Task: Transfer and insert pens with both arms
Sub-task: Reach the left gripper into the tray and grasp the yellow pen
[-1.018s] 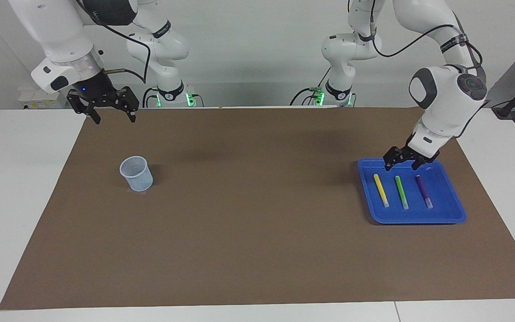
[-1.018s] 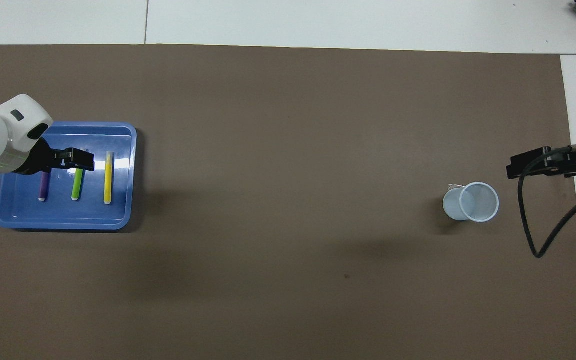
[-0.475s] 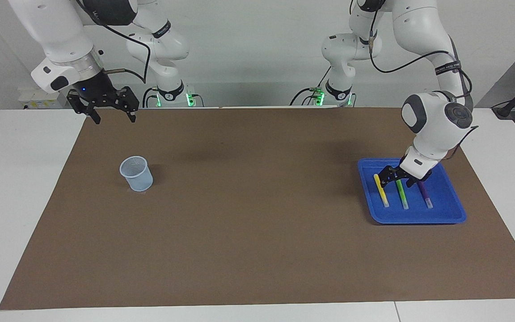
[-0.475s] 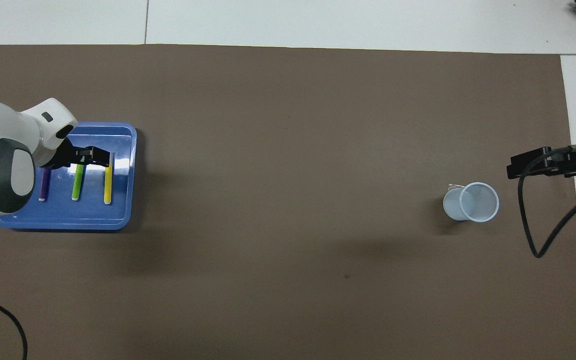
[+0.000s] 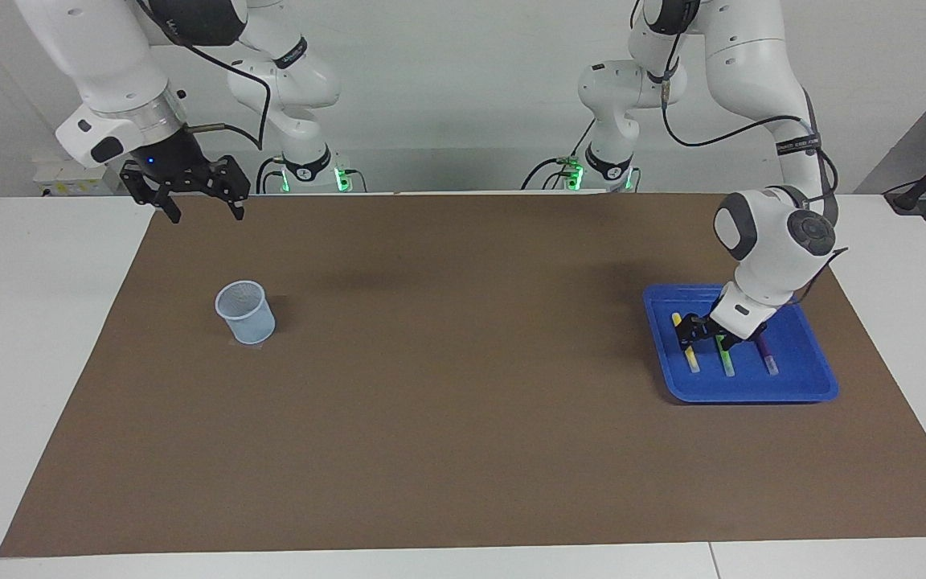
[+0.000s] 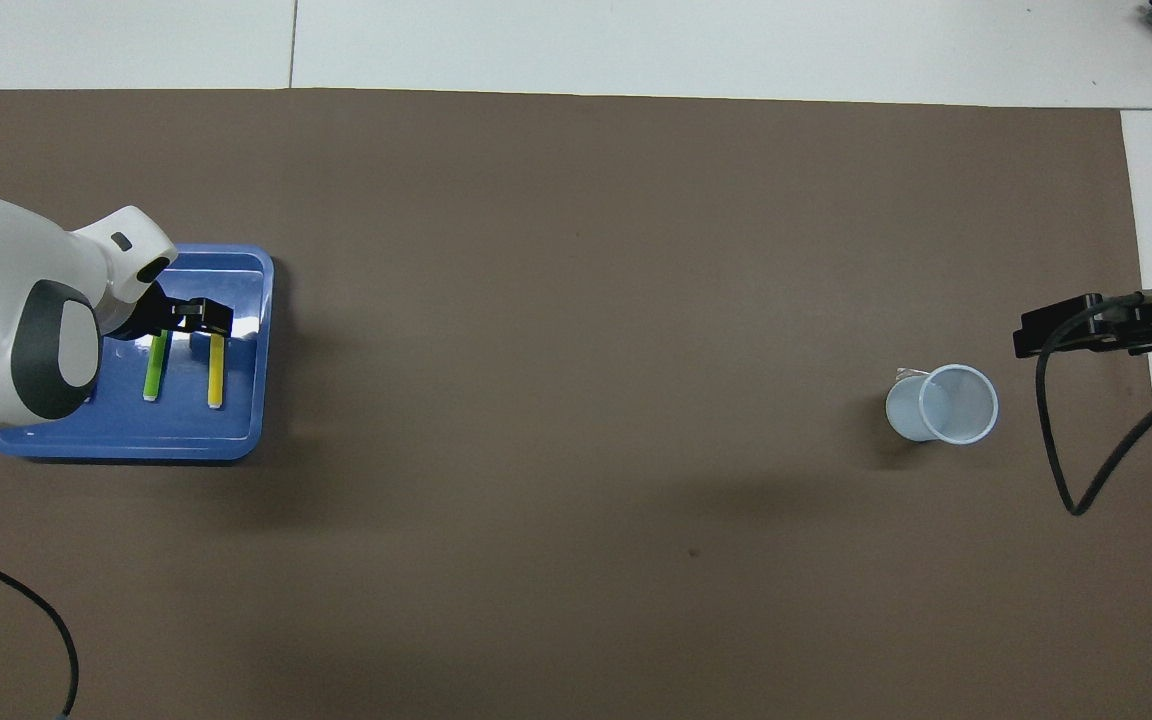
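A white desk [image 5: 45, 338] against a pale wall carries a wide brown mat [image 5: 447, 386], and on it, toward the left arm's end, sits a blue tray [image 5: 821, 384] holding the three pens side by side: the yellow pen [image 5: 691, 358], the green pen [image 5: 727, 363] and the purple pen [image 5: 768, 358], each with its pale tip pointing away from the robots. The left end effector [image 5: 705, 335] is down inside the tray with its fingers spread, straddling the yellow and green pens at the ends farther from the robots, gripping neither as far as can be seen. A second ago it hung higher above the tray; since then the arm has lowered over the pens. A pale blue cup [image 5: 245, 312] stands upright on the mat toward the right arm's end, unmoved. The right end effector [image 5: 203, 211] waits with fingers apart and empty high over the mat's end on the right arm's side, just as before. The facing view shows all three pens, while in the overhead view the left arm's white wrist [image 6: 16, 320] covers the purple one, leaving only green and yellow visible.
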`<state>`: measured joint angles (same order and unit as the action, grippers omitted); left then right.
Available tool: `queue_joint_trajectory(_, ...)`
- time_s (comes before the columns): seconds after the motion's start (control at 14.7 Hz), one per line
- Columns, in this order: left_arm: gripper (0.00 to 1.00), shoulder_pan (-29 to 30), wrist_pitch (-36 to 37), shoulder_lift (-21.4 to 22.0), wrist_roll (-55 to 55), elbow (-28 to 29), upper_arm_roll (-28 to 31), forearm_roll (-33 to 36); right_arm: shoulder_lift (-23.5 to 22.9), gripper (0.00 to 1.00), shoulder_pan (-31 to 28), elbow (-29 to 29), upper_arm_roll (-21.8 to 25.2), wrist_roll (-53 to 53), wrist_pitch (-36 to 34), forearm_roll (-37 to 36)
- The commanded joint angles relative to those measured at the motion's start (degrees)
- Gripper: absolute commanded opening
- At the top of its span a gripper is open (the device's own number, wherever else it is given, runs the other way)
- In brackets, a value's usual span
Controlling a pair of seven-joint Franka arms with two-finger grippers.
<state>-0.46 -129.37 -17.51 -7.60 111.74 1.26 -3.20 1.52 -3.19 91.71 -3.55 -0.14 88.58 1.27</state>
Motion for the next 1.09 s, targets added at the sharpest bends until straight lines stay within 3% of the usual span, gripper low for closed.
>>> queue_joint_trajectory(0.0, 0.92, -0.15, -4.21, -0.33, -1.37, 2.78, 0.06, -1.10, 0.68, 1.00, -0.41, 0.84, -0.23, -1.26, 0.45, -0.21)
queue_joint_trajectory(0.41, 0.85, -0.42, -4.92, -0.86, -1.37, 2.87, 0.06, -1.10, 0.68, 1.00, -0.41, 0.84, -0.23, -1.26, 0.45, -0.21)
queue_joint_trajectory(0.88, 0.44, -0.86, -10.88, -0.51, -1.11, 7.08, 0.06, -1.10, 0.68, 1.00, -0.41, 0.84, -0.23, -1.26, 0.45, -0.21)
queue_joint_trajectory(1.02, 0.24, -0.86, -11.86, -0.42, -1.02, 7.88, 0.06, -1.10, 0.68, 1.00, -0.41, 0.84, -0.23, -1.26, 0.45, -0.21)
